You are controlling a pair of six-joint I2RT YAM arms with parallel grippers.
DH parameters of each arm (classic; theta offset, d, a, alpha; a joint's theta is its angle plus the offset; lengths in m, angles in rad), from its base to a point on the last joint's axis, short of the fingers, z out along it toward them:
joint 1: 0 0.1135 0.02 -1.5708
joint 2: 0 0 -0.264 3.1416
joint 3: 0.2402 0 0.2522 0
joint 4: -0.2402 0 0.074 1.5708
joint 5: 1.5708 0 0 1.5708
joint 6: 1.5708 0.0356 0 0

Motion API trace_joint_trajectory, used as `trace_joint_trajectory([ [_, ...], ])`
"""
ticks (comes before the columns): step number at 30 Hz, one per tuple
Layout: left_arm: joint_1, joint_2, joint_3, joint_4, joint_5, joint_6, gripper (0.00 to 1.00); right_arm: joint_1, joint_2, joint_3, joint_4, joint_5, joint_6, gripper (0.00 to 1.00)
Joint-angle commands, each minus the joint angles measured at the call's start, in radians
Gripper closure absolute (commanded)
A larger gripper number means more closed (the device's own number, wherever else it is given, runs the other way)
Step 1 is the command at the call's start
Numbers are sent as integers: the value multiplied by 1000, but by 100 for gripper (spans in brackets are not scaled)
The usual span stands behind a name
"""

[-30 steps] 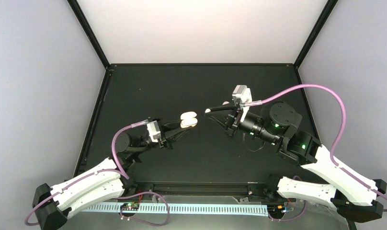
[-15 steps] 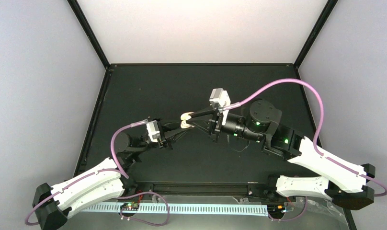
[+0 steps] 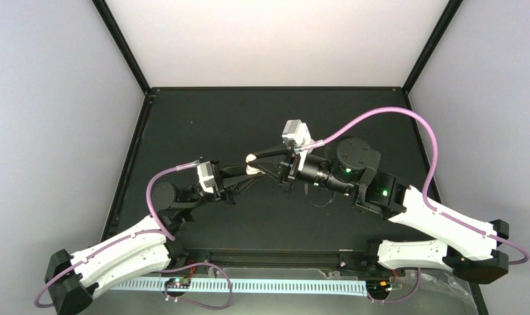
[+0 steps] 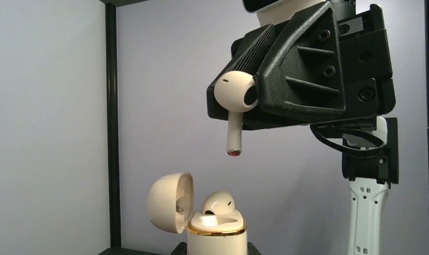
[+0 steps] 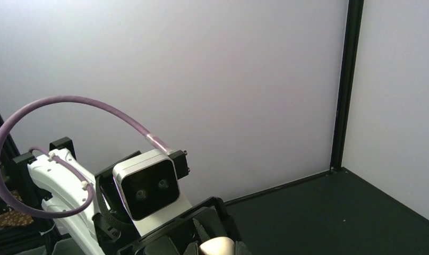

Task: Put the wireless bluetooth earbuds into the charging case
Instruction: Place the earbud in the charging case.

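Your charging case [image 4: 216,241] stands upright with its lid [image 4: 170,202] hinged open to the left in the left wrist view; one earbud [image 4: 219,202] sits in a well of the case, head showing above the gold rim [image 4: 216,231]; you have a second earbud [image 4: 233,93] hanging stem-down just above the case, not touching it; the right gripper [image 4: 249,96] is closed on that bud's head, jaws narrow; the left gripper [image 3: 248,172] is clamped tight on the case from below; the black table [image 3: 216,118] lies under the case.
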Motion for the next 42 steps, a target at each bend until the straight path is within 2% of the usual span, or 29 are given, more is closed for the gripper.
trace_joint_trajectory([
  [1, -4, 11, 59, 77, -2, -37, 98, 7, 6, 31, 39, 27, -22, 89],
  [42, -4, 30, 110, 58, -2, -59, 98, 8, 52, 55, 0, -2, -15, 88],
])
